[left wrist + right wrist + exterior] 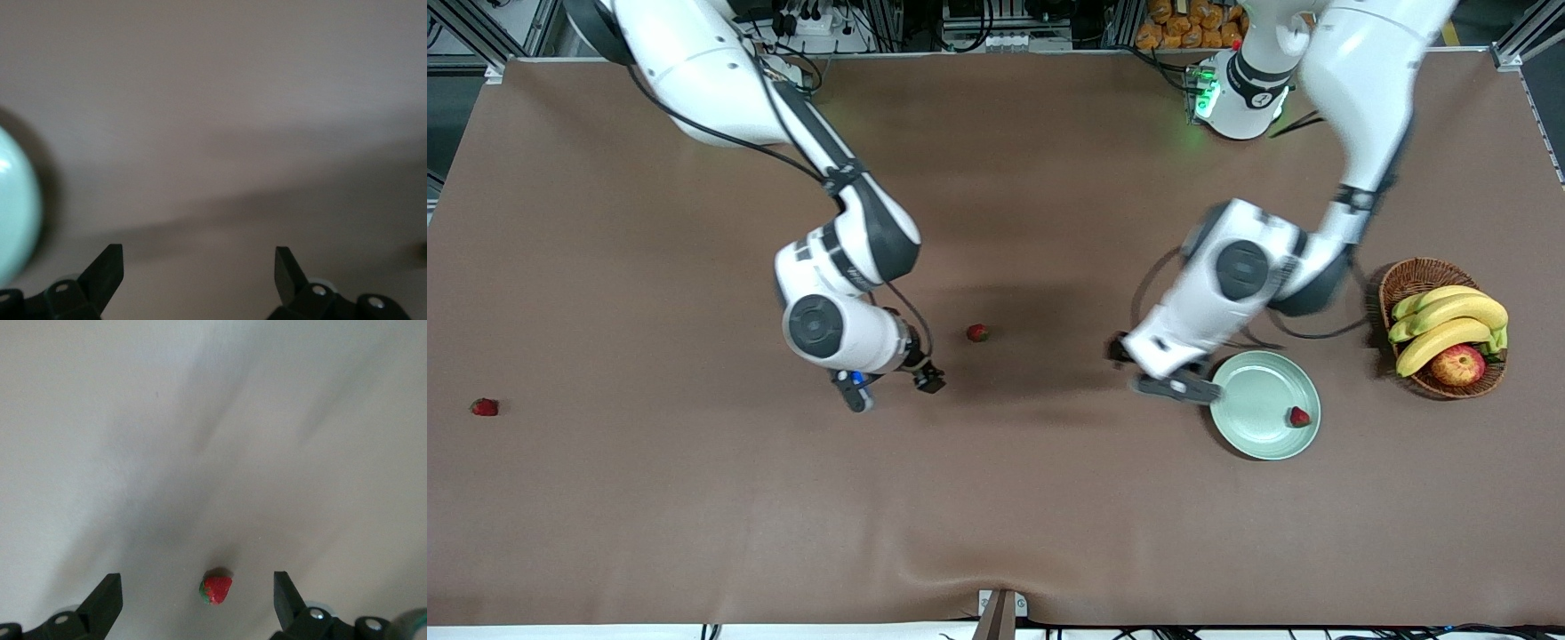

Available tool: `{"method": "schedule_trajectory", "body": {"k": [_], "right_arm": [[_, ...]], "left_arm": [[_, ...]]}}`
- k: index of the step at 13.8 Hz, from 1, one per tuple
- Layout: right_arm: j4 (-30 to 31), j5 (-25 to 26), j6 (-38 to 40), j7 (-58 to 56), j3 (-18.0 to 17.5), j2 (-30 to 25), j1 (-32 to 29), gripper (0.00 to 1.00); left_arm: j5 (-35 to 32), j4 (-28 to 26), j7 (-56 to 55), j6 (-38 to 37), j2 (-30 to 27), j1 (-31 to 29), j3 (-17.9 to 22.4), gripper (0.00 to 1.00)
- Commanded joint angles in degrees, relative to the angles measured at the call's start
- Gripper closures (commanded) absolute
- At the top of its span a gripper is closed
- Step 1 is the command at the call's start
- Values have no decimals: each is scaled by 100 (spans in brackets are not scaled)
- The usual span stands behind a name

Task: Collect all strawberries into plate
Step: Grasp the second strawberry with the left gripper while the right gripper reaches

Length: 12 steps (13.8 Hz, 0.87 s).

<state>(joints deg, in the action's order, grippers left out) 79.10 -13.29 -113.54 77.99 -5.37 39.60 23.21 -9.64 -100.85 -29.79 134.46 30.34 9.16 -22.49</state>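
One strawberry point(485, 407) is seen lying alone on the brown worktop point(694, 498) at the right arm's end, well apart from everything else. The right gripper point(892, 389) is held over bare worktop near the middle, its fingers point(103, 600) spread wide with nothing between them. A second strawberry point(977, 332) is seen on the worktop just beside that gripper, toward the left arm's end and farther from the front camera; in the right wrist view it point(215, 589) lies on the cloth between the open fingers' tips. The left gripper point(1152, 369) is held over the worktop touching or just beside the rim of the plate point(1249, 391), its fingers point(107, 273) likewise fully apart and empty. The third strawberry point(1300, 416) lies in the plate near its rim. A wicker basket point(1409, 280) with bananas point(1449, 316) and an apple point(1458, 364) stands at the left arm's end.
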Motion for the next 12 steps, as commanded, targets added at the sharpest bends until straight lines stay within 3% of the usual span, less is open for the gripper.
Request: {"method": "schedule_trajectory", "body": {"k": [1, 5, 9, 12], "right_arm": [[45, -25, 593, -686, -69, -382, -447, 0], [53, -33, 1421, -1750, -69, -813, -1098, 0], [80, -25, 1984, -2830, -69, -1068, -1774, 0], [193, 168, 2222, -4077, -60, -1296, -2345, 0]], "left_arm": [[-117, 583, -1244, -25, 525, 734, 69, 0], [-143, 1268, -2503, 1, 1122, 1657, 200, 0], [-126, 1805, -3199, 54, 1571, 2765, 1017, 0], [-126, 1885, -3375, 395, 1799, 2925, 1176, 0]]}}
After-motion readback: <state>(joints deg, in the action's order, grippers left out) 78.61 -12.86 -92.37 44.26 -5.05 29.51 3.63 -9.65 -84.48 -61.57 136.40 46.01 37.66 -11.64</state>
